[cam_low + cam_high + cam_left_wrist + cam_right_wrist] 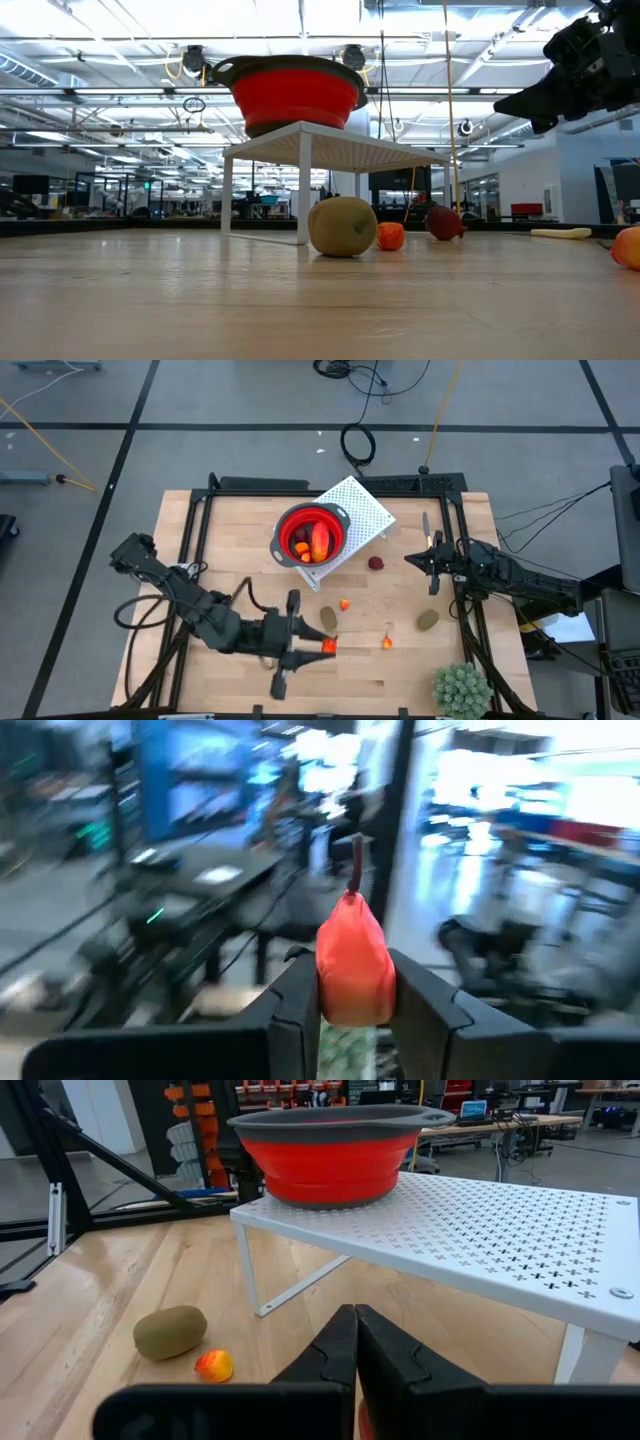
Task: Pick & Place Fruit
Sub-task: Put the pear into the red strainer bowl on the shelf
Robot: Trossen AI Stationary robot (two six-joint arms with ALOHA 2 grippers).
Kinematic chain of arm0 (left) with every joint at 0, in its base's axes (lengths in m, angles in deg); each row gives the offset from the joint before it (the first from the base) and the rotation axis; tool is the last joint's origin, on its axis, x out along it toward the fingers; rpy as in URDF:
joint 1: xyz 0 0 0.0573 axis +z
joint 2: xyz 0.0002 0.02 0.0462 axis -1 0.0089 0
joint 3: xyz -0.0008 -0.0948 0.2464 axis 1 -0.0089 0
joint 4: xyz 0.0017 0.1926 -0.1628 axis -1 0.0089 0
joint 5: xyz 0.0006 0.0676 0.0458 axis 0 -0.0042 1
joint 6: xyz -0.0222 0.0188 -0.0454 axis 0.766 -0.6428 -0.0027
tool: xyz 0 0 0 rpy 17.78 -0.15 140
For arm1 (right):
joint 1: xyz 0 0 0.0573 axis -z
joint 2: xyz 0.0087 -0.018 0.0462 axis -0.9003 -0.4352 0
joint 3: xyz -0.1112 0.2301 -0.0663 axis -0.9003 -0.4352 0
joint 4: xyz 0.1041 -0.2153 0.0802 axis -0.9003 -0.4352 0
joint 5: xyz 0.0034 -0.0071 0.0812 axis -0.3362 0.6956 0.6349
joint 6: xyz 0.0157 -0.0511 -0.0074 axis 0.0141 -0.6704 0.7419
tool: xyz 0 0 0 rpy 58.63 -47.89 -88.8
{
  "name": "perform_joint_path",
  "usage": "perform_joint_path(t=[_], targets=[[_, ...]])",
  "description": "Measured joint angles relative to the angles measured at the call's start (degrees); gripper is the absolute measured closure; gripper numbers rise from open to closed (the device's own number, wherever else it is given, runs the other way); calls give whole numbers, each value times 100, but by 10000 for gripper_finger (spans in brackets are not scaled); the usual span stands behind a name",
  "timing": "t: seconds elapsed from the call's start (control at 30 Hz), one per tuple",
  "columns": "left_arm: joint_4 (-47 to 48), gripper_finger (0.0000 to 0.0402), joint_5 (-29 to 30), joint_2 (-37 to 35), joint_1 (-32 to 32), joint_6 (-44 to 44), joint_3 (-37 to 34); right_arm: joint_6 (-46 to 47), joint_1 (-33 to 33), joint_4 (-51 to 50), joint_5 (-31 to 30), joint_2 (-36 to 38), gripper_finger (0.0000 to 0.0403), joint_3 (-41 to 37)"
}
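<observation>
The orange-red fruit piece (pixel 354 970) sits clamped between the fingers (pixel 425 1005) of my left gripper (pixel 322 646), its dark stem pointing away from my wrist; the jaws are closed down onto it, narrow but not fully together. Just past my fingertips lies a brown-green oval (pixel 328 618), and a little beyond that a tiny orange bit (pixel 345 604); another small orange piece (pixel 387 643) rests off to my side. Farther ahead stands the red bowl (pixel 311 535) on its white perforated rack (pixel 365 510), with orange and red pieces (pixel 318 541) already inside. A dark red ball (pixel 376 563) lies beside the rack. My right gripper (pixel 412 559) waits, fingers pressed shut and empty, near that ball, with a second brown-green oval (pixel 428 620) close by it.
</observation>
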Motion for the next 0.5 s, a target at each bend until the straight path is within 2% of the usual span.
perform_joint_path(t=[0.23, 0.3, 0.4, 0.5], targets=[[-764, 311, -2259, 0, 211, -897, 0, 39, 0, 99, 17, 0, 403, 0], [-971, 311, -2835, 0, 294, -1055, 0, 357, 2, 216, 20, 0, 403, 0], [-1156, 311, -3561, 0, 413, -1179, 0, 911, 0, 473, 20, 0, 403, 0], [-1207, 311, -3983, 0, 512, -1220, 0, 1051, 2, 594, 22, 0, 403, 0]])
